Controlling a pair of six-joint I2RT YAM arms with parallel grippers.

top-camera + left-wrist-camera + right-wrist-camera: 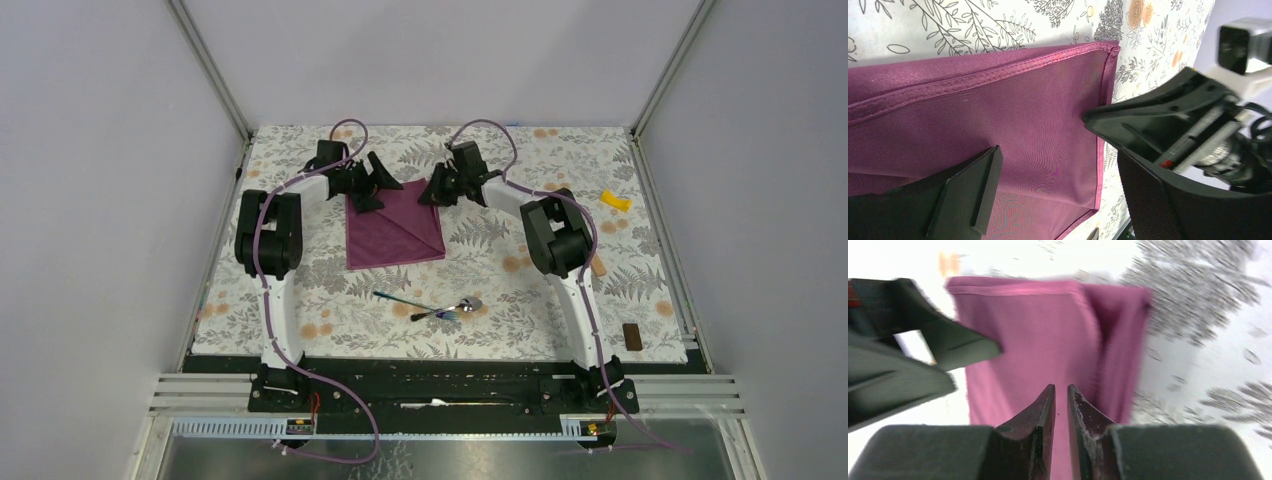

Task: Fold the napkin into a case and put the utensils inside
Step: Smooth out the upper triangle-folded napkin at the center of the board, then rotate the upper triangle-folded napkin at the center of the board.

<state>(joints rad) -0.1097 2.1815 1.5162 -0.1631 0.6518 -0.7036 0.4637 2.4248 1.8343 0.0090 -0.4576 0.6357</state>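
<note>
The dark purple napkin (395, 235) lies folded on the floral tablecloth, with a diagonal crease across it. My left gripper (372, 185) hangs over its far left corner, jaws wide open; in the left wrist view the cloth (1023, 115) spans the gap of the left gripper (1040, 135) and nothing is held. My right gripper (440, 192) is at the far right corner. In the blurred right wrist view the right gripper (1061, 389) shows only a thin slit, above the napkin (1038, 335) and empty. The spoon (465, 305) and the bluish-handled utensil (398, 298) lie nearer the bases.
A small yellow piece (615, 200) lies at the far right and a brown block (631, 336) near the right front edge. A tan bit (598, 266) shows beside the right arm. Frame posts and grey walls enclose the table.
</note>
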